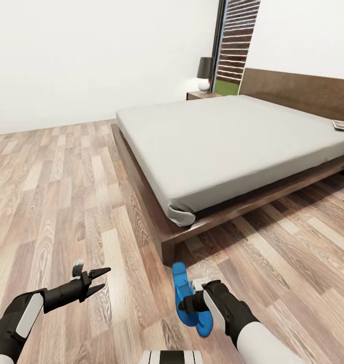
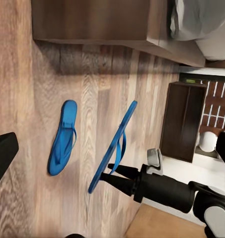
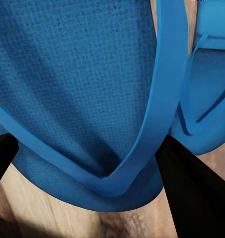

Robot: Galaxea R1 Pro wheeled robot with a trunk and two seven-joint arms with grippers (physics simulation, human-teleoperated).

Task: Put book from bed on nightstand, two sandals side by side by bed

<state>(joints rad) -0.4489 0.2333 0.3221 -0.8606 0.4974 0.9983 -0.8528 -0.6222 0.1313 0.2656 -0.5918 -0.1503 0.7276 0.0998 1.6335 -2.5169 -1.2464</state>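
Observation:
My right gripper [image 1: 188,305] is gripping the side edges of one bright blue sandal [image 1: 180,285], holding it on edge just above the floor near the bed's foot corner. In the left wrist view the held sandal [image 2: 114,146] stands tilted in the right gripper [image 2: 110,174], and the other sandal [image 2: 62,139] lies flat on the planks beside it. In the right wrist view the held sandal [image 3: 82,74] is very close, with the second sandal [image 3: 206,84] behind it. My left gripper [image 1: 103,279] hangs open and empty to the left. The book [image 1: 342,125] lies on the bed [image 1: 217,136] at its far right edge, near the headboard.
A dark nightstand [image 1: 200,94] with a lamp [image 1: 205,73] stands in the far corner by the window [image 1: 235,45]. The bed's wooden frame corner [image 1: 167,247] juts out just ahead of the sandals. Wood-plank floor stretches to the left and right of the bed.

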